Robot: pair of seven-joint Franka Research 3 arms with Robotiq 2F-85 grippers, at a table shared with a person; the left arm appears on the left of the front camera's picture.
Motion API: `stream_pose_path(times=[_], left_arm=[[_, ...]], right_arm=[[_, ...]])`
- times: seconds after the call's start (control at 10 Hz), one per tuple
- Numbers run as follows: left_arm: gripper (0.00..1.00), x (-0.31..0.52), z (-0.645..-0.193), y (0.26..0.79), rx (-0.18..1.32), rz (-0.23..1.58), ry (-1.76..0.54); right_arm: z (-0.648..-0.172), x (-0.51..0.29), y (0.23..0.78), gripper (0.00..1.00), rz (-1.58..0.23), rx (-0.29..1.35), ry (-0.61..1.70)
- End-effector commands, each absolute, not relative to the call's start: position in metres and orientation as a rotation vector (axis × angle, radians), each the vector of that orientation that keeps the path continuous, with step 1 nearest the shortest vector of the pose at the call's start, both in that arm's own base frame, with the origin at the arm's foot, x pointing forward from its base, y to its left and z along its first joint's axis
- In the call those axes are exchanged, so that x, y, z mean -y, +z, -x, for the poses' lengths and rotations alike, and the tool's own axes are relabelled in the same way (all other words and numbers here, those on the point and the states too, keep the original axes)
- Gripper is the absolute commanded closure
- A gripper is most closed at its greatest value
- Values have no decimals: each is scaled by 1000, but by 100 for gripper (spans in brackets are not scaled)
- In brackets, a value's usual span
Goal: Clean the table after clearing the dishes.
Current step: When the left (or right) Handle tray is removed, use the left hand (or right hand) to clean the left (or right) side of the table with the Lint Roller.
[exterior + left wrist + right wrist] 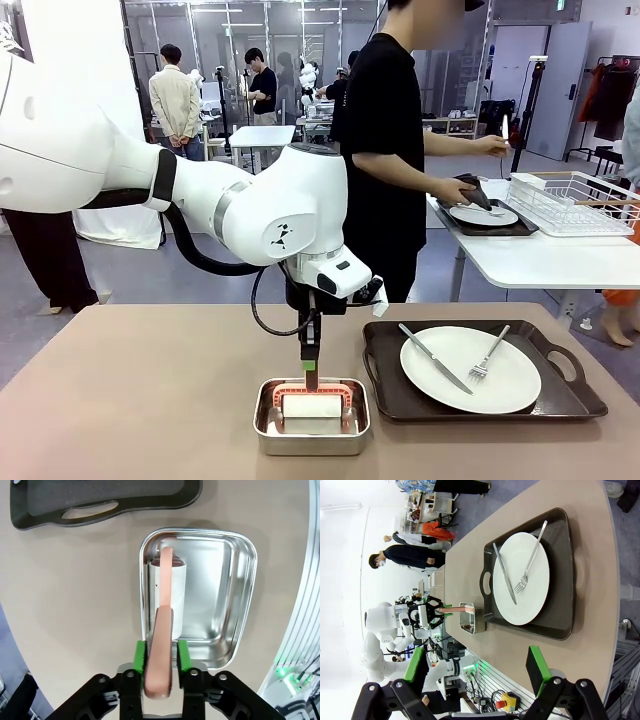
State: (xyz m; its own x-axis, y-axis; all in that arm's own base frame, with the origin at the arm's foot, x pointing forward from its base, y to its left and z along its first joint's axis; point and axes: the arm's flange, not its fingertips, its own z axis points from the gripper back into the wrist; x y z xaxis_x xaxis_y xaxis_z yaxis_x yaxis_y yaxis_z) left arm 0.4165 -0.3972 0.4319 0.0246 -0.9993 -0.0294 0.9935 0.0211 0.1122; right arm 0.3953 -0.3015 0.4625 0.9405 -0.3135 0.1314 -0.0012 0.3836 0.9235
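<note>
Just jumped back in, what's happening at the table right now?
The left claw is shut on the pink handle of a tool in the steel pan. One tray with plate, knife and fork sits on the brown table. The person's hand is at a second plate on the white table. The right claw is open.

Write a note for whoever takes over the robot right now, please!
Left pincer: shut on the pink handle of a cleaning tool in the steel pan.
Right pincer: open, empty.
One tray with plate, knife and fork sits on the tan table; the other tray is on the white table, by the person's hand.
Done: one tray cleared.
Left: clear the second, wipe the table.
</note>
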Motion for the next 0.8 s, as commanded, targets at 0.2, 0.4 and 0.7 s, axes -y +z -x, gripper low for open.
stream_pose_path(times=[0.2,0.4,0.7], left_arm=[[100,388,-409,427,105,-96,-1523],[100,385,-409,429,115,-86,-1513],[98,376,-412,458,89,30,-1526]], right_arm=[[-394,299,465,0,-1165,304,-213],[-394,299,465,0,-1165,304,-213],[-394,299,465,0,-1165,304,-213]])
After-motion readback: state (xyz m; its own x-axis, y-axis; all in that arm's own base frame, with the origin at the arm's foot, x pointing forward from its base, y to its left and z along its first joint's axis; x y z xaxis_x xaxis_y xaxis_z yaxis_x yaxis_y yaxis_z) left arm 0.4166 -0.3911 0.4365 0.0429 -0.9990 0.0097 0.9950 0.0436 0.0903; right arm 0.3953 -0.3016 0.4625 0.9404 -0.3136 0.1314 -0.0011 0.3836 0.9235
